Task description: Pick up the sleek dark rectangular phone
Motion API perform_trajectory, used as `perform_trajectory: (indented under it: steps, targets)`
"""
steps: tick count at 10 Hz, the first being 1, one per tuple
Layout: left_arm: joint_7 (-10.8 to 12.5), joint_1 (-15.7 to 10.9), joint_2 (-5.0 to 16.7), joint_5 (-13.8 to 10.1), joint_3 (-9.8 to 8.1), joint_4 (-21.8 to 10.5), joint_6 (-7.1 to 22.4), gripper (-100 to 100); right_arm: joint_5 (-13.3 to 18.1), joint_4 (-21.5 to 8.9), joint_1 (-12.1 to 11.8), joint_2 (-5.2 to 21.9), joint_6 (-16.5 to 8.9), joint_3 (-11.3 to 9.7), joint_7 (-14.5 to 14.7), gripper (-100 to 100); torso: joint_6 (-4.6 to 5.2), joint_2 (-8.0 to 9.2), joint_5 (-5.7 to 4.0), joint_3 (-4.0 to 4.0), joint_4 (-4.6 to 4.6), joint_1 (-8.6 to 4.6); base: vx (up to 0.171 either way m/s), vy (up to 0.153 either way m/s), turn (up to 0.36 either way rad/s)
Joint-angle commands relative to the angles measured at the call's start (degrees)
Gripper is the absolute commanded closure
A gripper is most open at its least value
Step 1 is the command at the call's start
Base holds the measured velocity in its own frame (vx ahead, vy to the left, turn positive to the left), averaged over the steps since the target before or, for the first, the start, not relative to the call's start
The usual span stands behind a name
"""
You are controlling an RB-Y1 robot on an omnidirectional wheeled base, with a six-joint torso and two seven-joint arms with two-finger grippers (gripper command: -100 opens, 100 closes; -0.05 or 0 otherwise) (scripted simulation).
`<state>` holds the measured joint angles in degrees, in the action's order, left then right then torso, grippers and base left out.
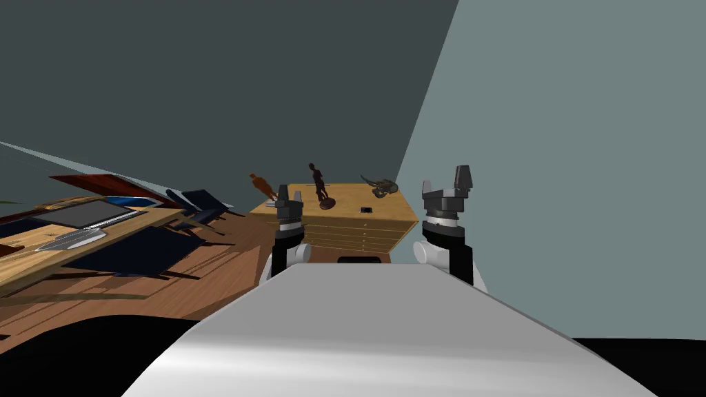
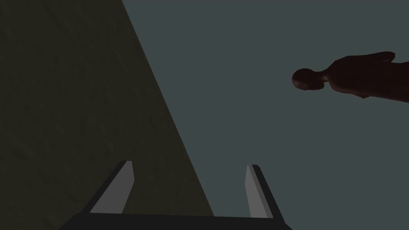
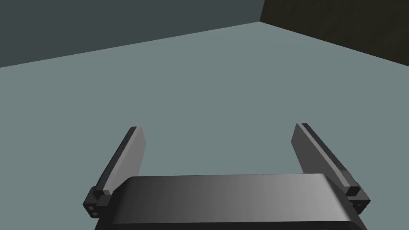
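Right now the phone (image 1: 366, 209) is lying flat on the top of the wooden dresser (image 1: 403, 207), close to its front edge and just beside the base of the dark figurine (image 1: 319, 185). It is sitting ahead of both arms and roughly between them. The left gripper (image 1: 290, 191) is hovering at the dresser's left front corner, and the right gripper (image 1: 445, 179) is hanging off the dresser's right side against the wall. Both are standing wide open and holding nothing, with the 2 fingers (image 2: 120, 187) of each well apart. The left seems marginally nearer, so the reach is probably running forward and to the right. The phone's long axis seems to be running crosswise, though it is too small to tell for sure.
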<state>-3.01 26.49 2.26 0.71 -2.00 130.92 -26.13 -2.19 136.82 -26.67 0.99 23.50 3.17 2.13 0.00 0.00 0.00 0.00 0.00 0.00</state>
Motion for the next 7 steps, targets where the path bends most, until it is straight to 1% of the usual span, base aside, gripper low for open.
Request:
perform_trajectory:
  steps: [1,3,4,5,6,7]
  targets:
    - [0.0,0.0,0.0,0.0,0.0,0.0,0.0,0,0.38,-0.47,-0.25,2.16,0.51,-0.13,0.06,-100,0.0,0.0,0.0,0.0,0.0,0.0,-0.05,0.021,0.037]
    - [0.0,-0.01,-0.01,0.0,0.01,0.0,0.0,0,1.29,-1.62,-0.82,5.71,1.66,-0.48,0.22,-100,-0.01,0.34,0.03,0.19,0.07,0.16,-0.114,0.065,0.073]
    - [0.0,-0.02,-0.01,0.0,0.01,0.0,0.0,0,1.93,-2.43,-1.21,7.43,2.44,-0.74,0.34,-100,-0.01,0.43,0.06,0.25,0.09,0.26,-0.156,0.079,0.113]
    - [0.0,-0.02,-0.01,0.0,0.01,0.0,0.0,0,1.93,-2.43,-1.21,8.05,2.44,-0.74,0.34,-100,-0.02,0.56,0.07,0.32,0.12,0.28,-0.108,0.056,0.031]
    - [0.0,-0.01,-0.01,0.0,0.01,0.0,0.0,0,2.7,-3.41,-1.65,10.29,3.33,-1.07,0.5,-100,0.01,0.47,0.05,0.28,0.11,0.21,-0.094,0.082,0.093]
    - [0.0,-0.02,-0.01,0.0,0.01,0.0,0.0,0,3.58,-4.55,-2.13,12.0,4.3,-1.45,0.68,-100,-0.02,0.42,0.06,0.24,0.09,0.28,-0.158,0.13,0.15]
